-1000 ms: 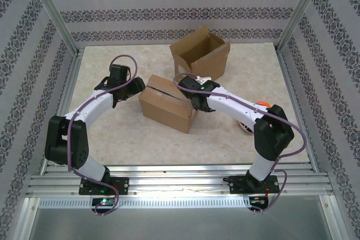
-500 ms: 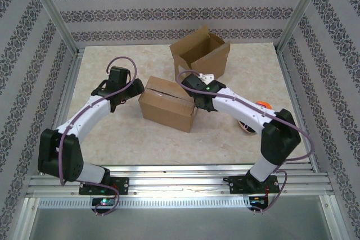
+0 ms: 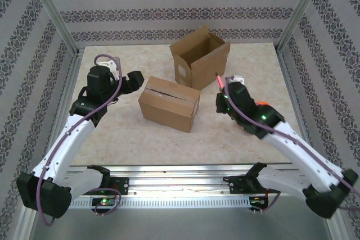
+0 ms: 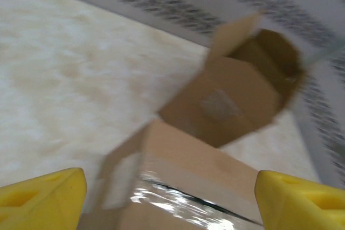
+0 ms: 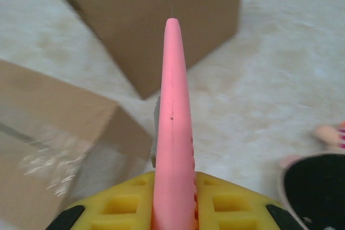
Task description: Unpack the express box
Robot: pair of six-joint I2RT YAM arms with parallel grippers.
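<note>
The express box point(image 3: 169, 103) lies near the middle of the table point(image 3: 140, 144), just in front of a second, open carton point(image 3: 199, 55) whose flaps stand up. It is a plain brown carton with its top flaps down. Glossy clear tape runs along the centre seam, and a dark line follows that seam; whether the tape is already slit cannot be told. The right gripper point(image 3: 226, 89) is clamped on a pink box cutter point(image 5: 172, 122), which it holds off the box's right end, clear of it, tip pointing away from the arm. The left gripper point(image 3: 134, 80) hovers with its jaws wide apart just beside the box's left end, touching nothing. The step in hand appears to be opening the seam. The next move likely calls for bringing both grippers together above the box, the left one reaching for the cutter in the right.
</note>
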